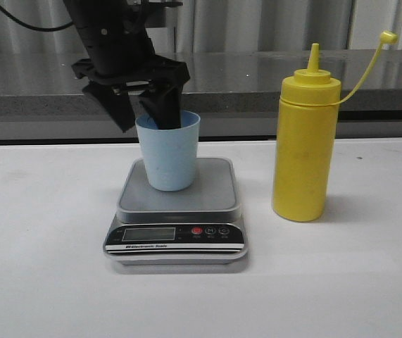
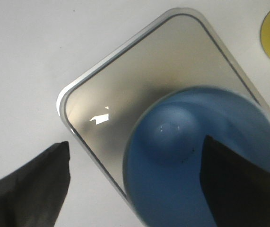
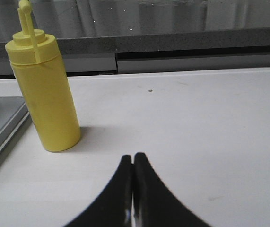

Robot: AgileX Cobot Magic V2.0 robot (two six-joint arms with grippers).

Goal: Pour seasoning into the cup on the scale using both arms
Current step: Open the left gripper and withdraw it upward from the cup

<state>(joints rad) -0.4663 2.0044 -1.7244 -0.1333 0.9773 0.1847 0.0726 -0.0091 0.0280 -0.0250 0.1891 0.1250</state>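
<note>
The left tool [image 1: 146,105] was apart, one finger inside the small pale blue plastic cup [image 1: 168,156] on the flat grey digital scale [image 1: 176,211]. Lifting carelessly could tip it. The right tool [image 3: 133,163] was together (tall yellow squeeze bottle [image 3: 44,99] stood near, untouched).

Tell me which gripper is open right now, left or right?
The left gripper: its fingers are spread, one inside the blue cup on the scale, one outside. The right gripper has its fingers pressed together over bare table.
</note>
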